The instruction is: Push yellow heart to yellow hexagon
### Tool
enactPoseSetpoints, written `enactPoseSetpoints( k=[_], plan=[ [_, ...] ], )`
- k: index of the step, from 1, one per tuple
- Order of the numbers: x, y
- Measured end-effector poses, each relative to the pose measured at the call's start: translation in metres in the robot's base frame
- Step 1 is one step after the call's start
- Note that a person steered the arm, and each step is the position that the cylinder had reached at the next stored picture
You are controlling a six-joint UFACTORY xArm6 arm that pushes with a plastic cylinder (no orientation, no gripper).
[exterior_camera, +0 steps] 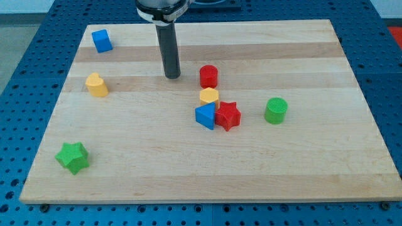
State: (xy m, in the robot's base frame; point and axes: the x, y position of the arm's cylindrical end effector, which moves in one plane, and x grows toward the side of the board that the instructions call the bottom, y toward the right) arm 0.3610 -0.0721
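The yellow heart [96,85] lies at the view's left part of the wooden board. The yellow hexagon [209,96] sits near the middle, touching a blue triangle [205,117] and a red star [228,115] below it. A red cylinder [208,76] stands just above the hexagon. My tip [172,76] rests on the board between the heart and the hexagon, to the left of the red cylinder and well to the right of the heart. It touches no block.
A blue cube [102,40] sits at the top left. A green star [71,157] lies at the bottom left. A green cylinder [276,110] stands right of the red star. The board [301,169] ends at a blue perforated table.
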Motion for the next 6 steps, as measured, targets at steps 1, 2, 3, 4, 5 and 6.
enactPoseSetpoints(
  k=[1, 2, 3, 4, 5, 6],
  plan=[
    [-0.008, 0.039],
    [-0.007, 0.021],
    [0.001, -0.024],
    [0.060, -0.048],
    [0.066, -0.050],
    [0.066, -0.054]
  ],
)
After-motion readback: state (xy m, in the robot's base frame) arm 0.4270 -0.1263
